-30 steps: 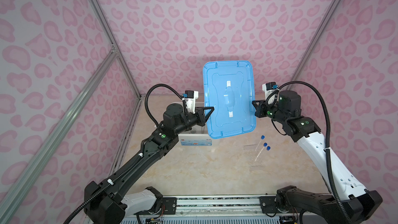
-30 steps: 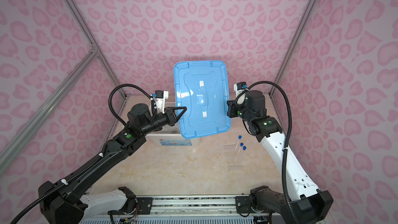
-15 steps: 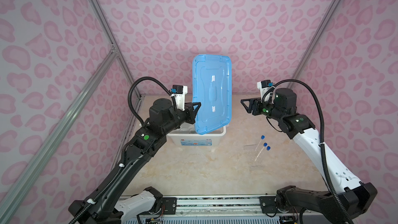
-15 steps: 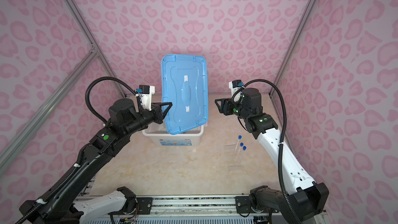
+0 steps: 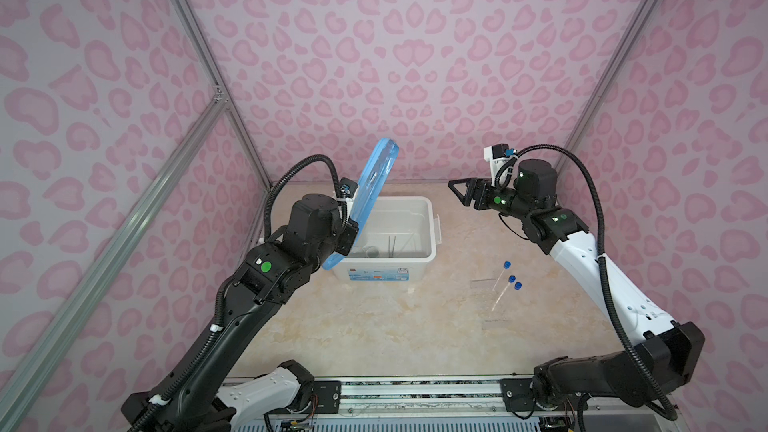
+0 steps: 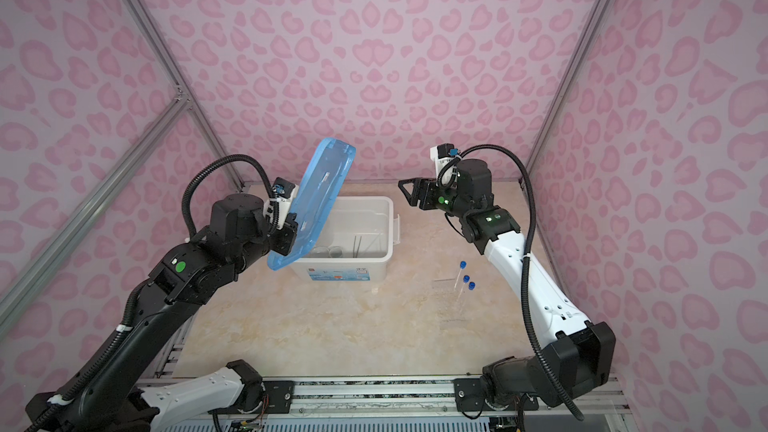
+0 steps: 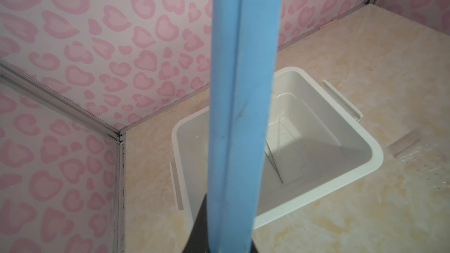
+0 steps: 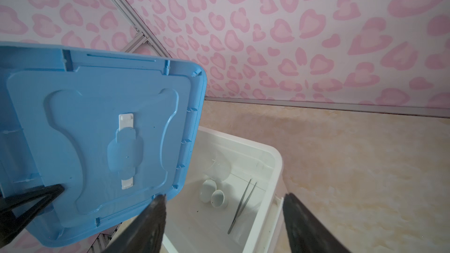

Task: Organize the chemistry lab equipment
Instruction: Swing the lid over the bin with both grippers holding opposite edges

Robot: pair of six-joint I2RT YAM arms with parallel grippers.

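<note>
Tubes: three clear tubes [image 5: 512, 278] with blue caps lie loose on the tabletop [image 5: 374, 334], outside the white bin [image 5: 432, 243] and off to its right in both top views.
Other equipment: tweezers [image 8: 243, 205], two small round dishes [image 8: 214, 194] and a clear beaker [image 8: 219, 166] lie inside the bin.
Change: a second ago both pincers held the blue lid [image 5: 368, 197] tipped up steeply above the bin. The right pincer [image 5: 461, 193] has since let go and drawn back. The lid has swung round on edge and leans at the bin's left side.
Lid holder: the left pincer [image 6: 291, 238] is clamped on the lid's lower edge and carries it alone.
Free arm: the right pincer's jaws stand spread and empty, in the air near the bin's far right corner.
Meaning: the bin's mouth is uncovered, so the tubes can probably go in next, and the free arm looks the likely one to fetch them.
Tubes to pincer: they lie well apart from the right pincer, lower and nearer the robot's base, beside its forearm. The bin stands between them and the left pincer.
</note>
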